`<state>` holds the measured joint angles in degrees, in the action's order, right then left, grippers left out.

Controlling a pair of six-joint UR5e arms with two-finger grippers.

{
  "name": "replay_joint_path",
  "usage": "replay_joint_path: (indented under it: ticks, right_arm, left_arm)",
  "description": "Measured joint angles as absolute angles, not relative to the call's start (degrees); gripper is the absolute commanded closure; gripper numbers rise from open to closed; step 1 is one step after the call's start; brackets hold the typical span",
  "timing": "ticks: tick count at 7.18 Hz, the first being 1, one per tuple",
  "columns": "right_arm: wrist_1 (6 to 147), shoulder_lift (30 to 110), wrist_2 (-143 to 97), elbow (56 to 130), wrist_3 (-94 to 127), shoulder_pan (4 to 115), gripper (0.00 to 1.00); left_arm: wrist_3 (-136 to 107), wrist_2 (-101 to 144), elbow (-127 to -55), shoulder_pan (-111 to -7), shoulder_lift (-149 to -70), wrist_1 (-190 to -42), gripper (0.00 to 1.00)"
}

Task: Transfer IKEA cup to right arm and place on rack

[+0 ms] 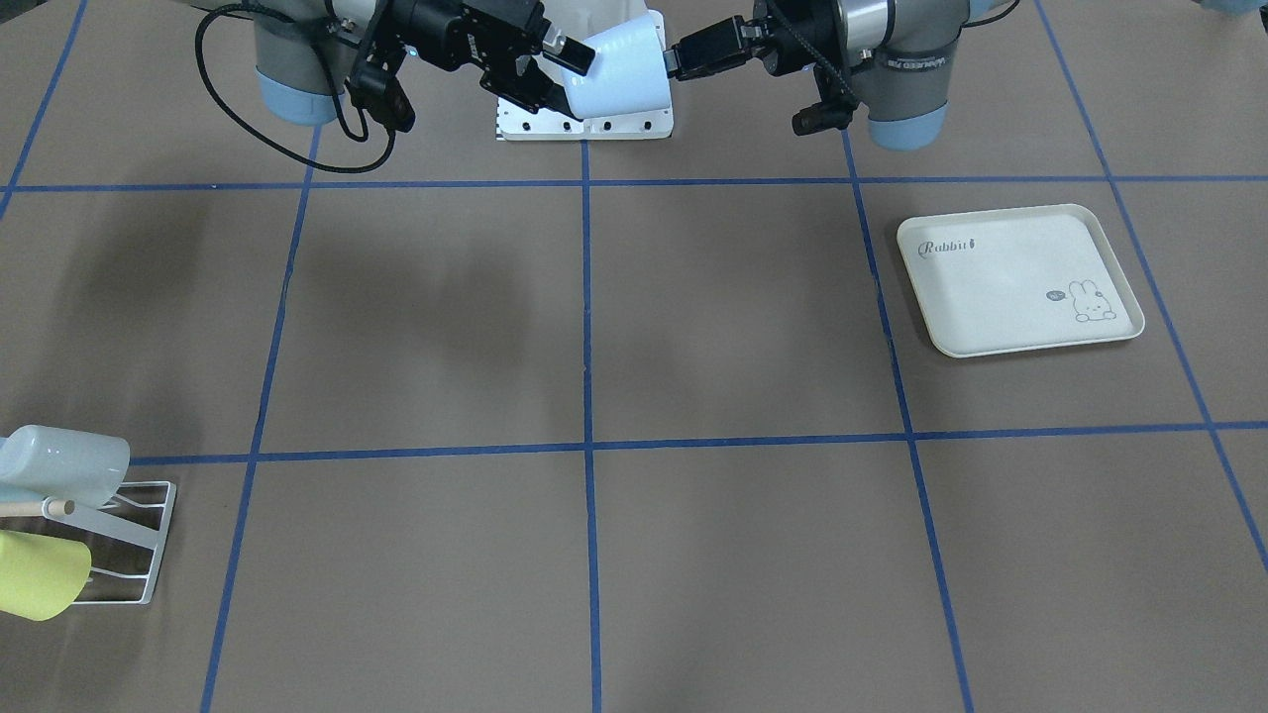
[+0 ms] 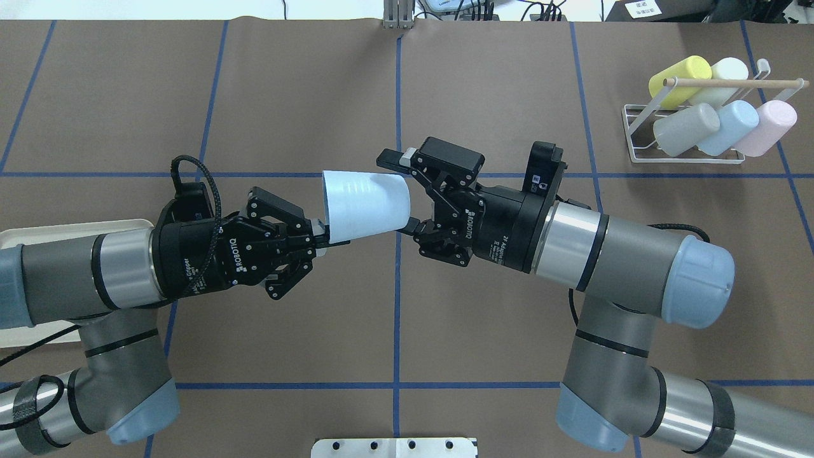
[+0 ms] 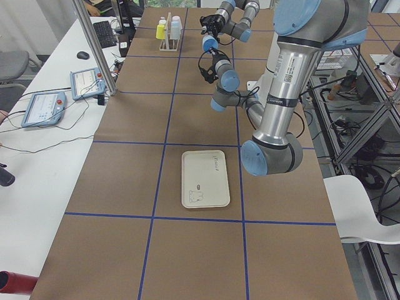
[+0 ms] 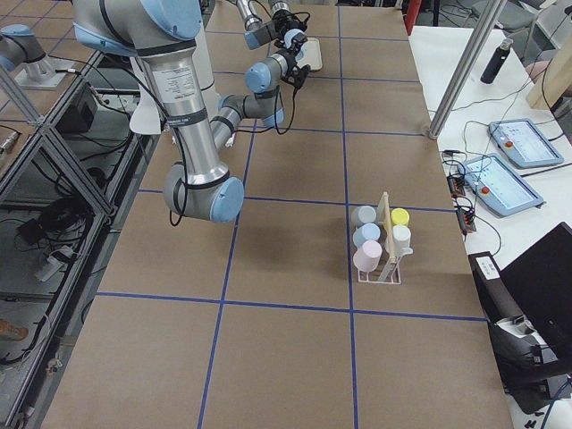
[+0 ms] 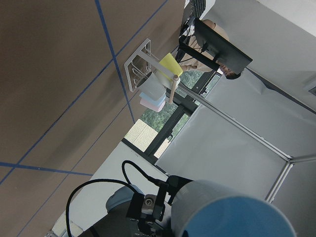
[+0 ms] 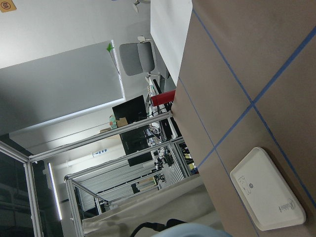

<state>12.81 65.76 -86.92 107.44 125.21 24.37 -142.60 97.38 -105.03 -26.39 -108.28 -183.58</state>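
Note:
A light blue IKEA cup (image 2: 365,205) hangs on its side in the air between the two arms. My left gripper (image 2: 321,238) is shut on its rim, one finger inside the mouth. My right gripper (image 2: 404,191) is open, with its jaws straddling the cup's closed base; the upper finger (image 2: 395,156) stands apart from the cup. The cup (image 1: 622,74) is also seen from the front, over the robot's base. The white wire rack (image 2: 693,137) with its wooden dowel (image 2: 731,83) stands at the far right and holds several cups. The rack also shows in the front view (image 1: 129,540).
The cream rabbit-print tray (image 1: 1020,282) lies on the table on my left side, partly under my left arm (image 2: 38,232). A white mounting plate (image 1: 584,124) sits at the robot's base. Blue tape lines grid the brown table.

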Motion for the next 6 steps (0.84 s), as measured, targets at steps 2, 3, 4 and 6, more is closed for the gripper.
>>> replay_joint_path:
  ticks: [2, 3, 4, 6]
  right_arm:
    - [12.8, 65.8, -86.7, 107.4, 125.3, 24.3, 0.43]
    - [12.7, 65.8, -86.4, 107.4, 125.4, 24.3, 0.78]
    - [12.7, 65.8, -86.2, 107.5, 125.5, 24.4, 0.89]
    - [12.7, 65.8, -86.1, 107.7, 125.7, 24.4, 0.96]
  left_arm:
    - [-142.4, 97.4, -105.2, -25.7, -108.3, -183.6, 0.96]
    - [-142.3, 97.4, -105.3, -25.5, -108.5, -183.6, 0.43]
    - [-142.2, 97.4, -105.3, -25.5, -108.8, -183.5, 0.27]
    - [-142.1, 97.3, -105.3, -25.4, -109.1, -183.4, 0.01]
